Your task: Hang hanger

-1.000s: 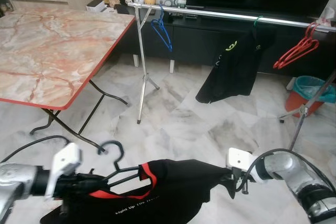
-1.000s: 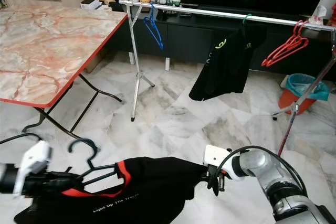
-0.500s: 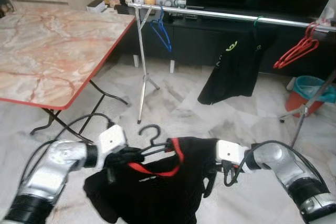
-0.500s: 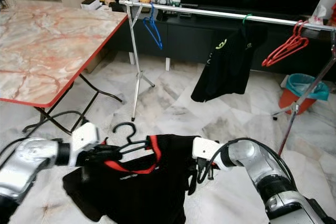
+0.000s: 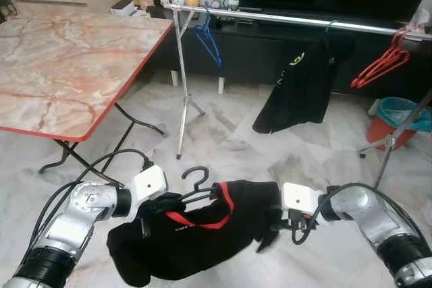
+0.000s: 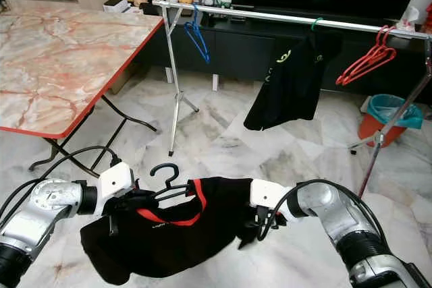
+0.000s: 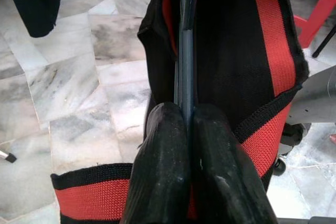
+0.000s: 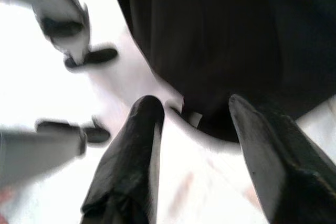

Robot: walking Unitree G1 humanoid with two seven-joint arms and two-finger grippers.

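From the head views, the left gripper (image 5: 160, 204) was pinching the black hanger (image 5: 197, 189) low over the marble floor (image 5: 223, 146), with the black shirt (image 5: 196, 231) with its red collar draped on it, well short of the silver rail (image 5: 297, 19) where a blue hanger (image 5: 208, 40), a dark garment (image 5: 300, 85) and red hangers (image 5: 381, 64) hung; the right gripper (image 5: 278, 224) sat at the shirt's far edge, and the shirt sagged toward the floor, so my worry was that it could slide off the hanger on the way up, or the hem could drag, since only one thin bar was clamped. White lettering ran across the shirt's front, too small to read, and a yellow-green mark on the hanging garment could not be read either. In the left wrist view, the two black fingers (image 7: 163, 166) were pressed together on the hanger's thin dark bar, red trim either side; a twist there could let the hook swing and miss the rail. In the right wrist view, blurred, the fingers (image 8: 131, 156) stood spread, black cloth just beyond them, gripping nothing, so that side gave the shirt no support
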